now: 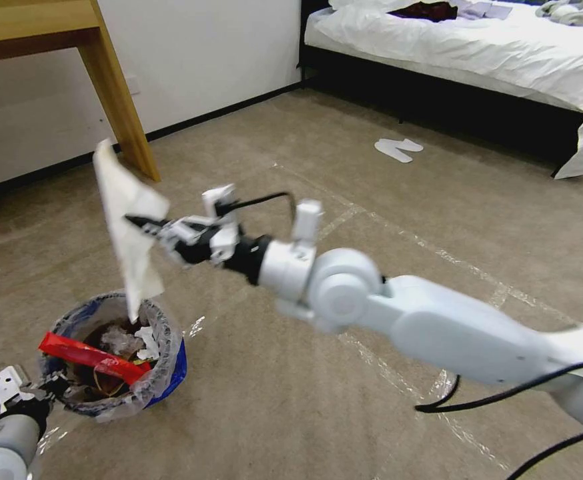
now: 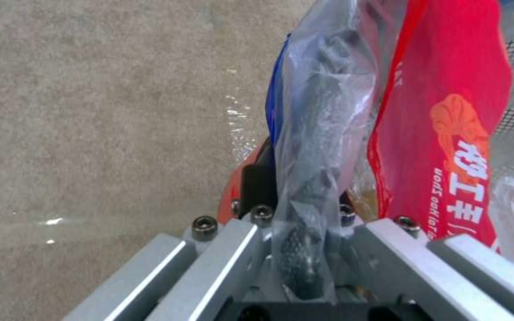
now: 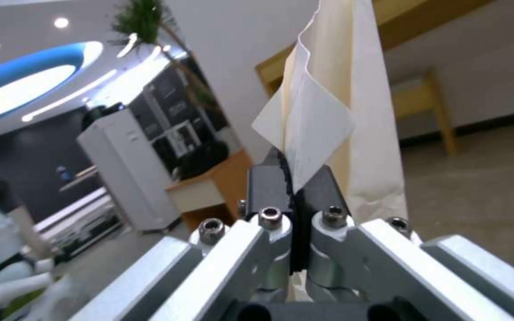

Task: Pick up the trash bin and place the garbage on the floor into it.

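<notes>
Trash bin: clear-bag lined, gripped at its rim by my left tool, jaws clenched on rim and liner; carpeted floor beneath. Contents: red wrapper strip, crumpled white tissues. White paper bag: pinched in my right tool, lower tip at the bin's mouth.

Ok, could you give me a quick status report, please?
Right gripper shut on paper bag, over the bin. Left gripper shut on bin rim. Red wrapper lies across the opening.
</notes>
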Tool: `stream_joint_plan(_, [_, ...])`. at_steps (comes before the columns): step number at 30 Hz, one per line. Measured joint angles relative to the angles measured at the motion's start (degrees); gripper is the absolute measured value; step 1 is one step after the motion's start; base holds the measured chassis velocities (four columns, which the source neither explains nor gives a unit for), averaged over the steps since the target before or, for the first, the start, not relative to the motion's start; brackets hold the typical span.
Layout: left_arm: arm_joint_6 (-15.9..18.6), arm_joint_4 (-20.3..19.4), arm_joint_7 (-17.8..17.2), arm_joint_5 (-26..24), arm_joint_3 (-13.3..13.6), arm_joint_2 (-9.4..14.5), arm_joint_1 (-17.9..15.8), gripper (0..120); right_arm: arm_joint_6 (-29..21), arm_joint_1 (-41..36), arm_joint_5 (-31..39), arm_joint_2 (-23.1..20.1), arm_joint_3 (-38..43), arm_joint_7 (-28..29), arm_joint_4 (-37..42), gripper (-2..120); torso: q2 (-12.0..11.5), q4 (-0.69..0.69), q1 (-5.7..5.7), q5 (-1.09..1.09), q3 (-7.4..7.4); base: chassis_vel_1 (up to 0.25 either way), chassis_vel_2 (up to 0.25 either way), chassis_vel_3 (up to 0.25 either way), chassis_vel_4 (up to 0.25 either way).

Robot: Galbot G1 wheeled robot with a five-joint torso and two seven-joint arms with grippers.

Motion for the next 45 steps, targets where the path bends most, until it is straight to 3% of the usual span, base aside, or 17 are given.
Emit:
stream_joint_plan(4, [0.0,0.2,-0.1,-0.4,-0.4,0.3,-0.2,0,0.0,0.2,-1.1,3.1,-3.1,-0.1,-1.9,0,0.0,-0.01,0.0,0.01,0.0,0.0,0.0,0.0,0.0])
stream_joint_plan(19, [0.2,-0.6,-0.3,-0.9,-0.3,0.5,-0.4,0,1.2,-1.3,-6.6,7.2,-7.4,-0.9,-7.6,0,0.0,-0.01,0.0,0.01,0.0,0.0,0.0,0.0,0.0])
stream_joint_plan(28, [0.2,-3.0,-0.3,-1.2,-0.3,-0.1,0.3,0,4.9,-2.7,-14.9,11.4,-11.4,-3.0,-18.3,0,0.0,-0.01,0.0,0.01,0.0,0.0,0.0,0.0,0.0])
stream_joint_plan(35, [0.2,-3.5,-0.3,-1.4,-0.7,-0.1,0.6,0,5.2,-2.9,-17.3,12.6,-11.8,-3.9,-21.0,0,0.0,-0.01,0.0,0.02,0.0,0.0,0.0,0.0,0.0])
stream_joint_plan(40, [0.2,-3.5,-0.3,-1.5,-1.0,0.1,0.6,0,4.6,-2.8,-17.2,11.4,-11.8,-4.2,-18.0,22,0.0,-0.01,0.0,0.02,0.0,0.0,0.0,0.0,0.0])
stream_joint_plan(43, [0.2,-3.2,-0.3,-1.5,-1.0,0.1,0.5,0,4.4,-2.6,-17.0,11.0,-11.6,-4.2,-17.2,27,0.0,-0.01,0.0,0.02,0.0,0.0,0.0,0.0,0.0])
stream_joint_plan(45, [0.2,-2.7,-0.3,-1.4,-1.0,0.2,0.4,0,3.7,-2.0,-16.0,10.2,-11.0,-4.1,-15.1,40,0.0,-0.01,0.0,0.02,0.0,0.0,0.0,0.0,0.0])
